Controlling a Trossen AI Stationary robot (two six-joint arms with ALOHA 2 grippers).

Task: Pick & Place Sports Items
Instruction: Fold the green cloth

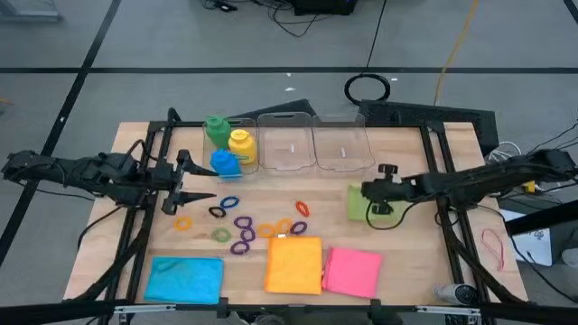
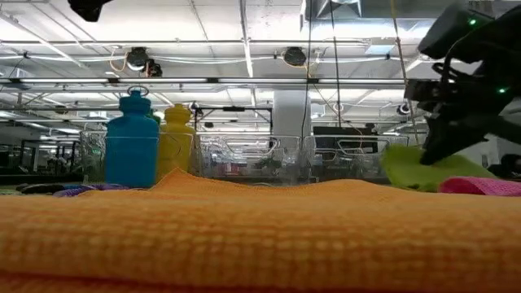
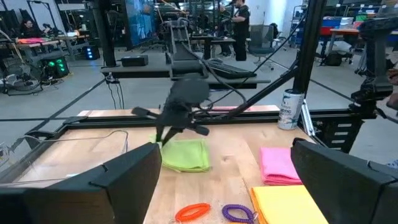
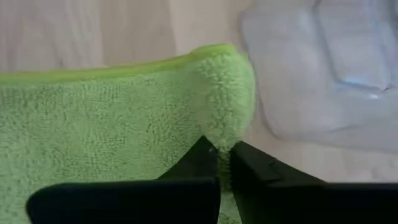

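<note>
Green cloth: folded terry, right side of my desk, just near of the clear bins. Soft, light, limp; likely to sag and unfold, so best taken at its edge. My right fingers, pressed together, pinch that edge. My left fingers wait spread, far left, empty.

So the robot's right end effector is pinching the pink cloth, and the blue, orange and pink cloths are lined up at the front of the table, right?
Not quite. The right end effector is pinched shut on the green cloth, not the pink one; the right wrist view shows it. The rest is right: the blue cloth, orange cloth and pink cloth do lie in a row along the front.
</note>
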